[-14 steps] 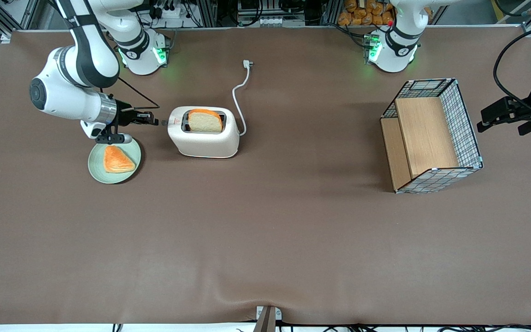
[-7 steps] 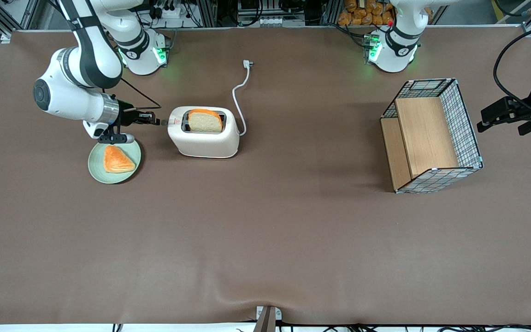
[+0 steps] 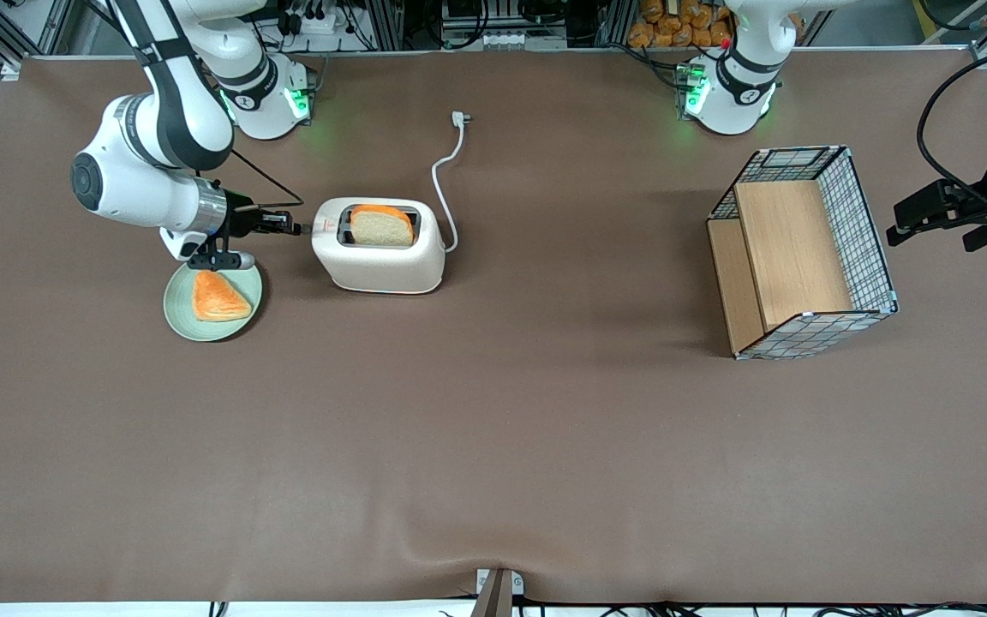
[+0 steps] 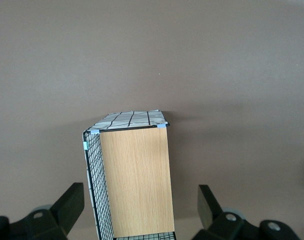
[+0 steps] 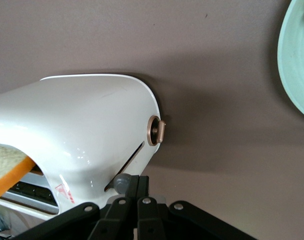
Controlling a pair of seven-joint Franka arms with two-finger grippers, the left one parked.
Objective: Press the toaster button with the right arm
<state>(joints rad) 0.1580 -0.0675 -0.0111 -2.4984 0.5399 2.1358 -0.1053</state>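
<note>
With fingers pressed together, your pincer (image 3: 292, 228) touches the toaster button (image 5: 122, 182) on the toaster (image 3: 380, 254); plate (image 3: 176, 314) at its 7 o'clock.

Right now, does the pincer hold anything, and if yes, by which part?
Nothing is held. The pincer is shut, with its tips on the grey toaster button at the narrow end of the toaster; it touches the button, not gripping it.

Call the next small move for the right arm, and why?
Probably push the claw straight down along the slot. Its shut tips sit right at the toaster button, on the narrow end of the toaster, and the bread slice stands high in its slot, so the lever looks not yet pressed.
</note>
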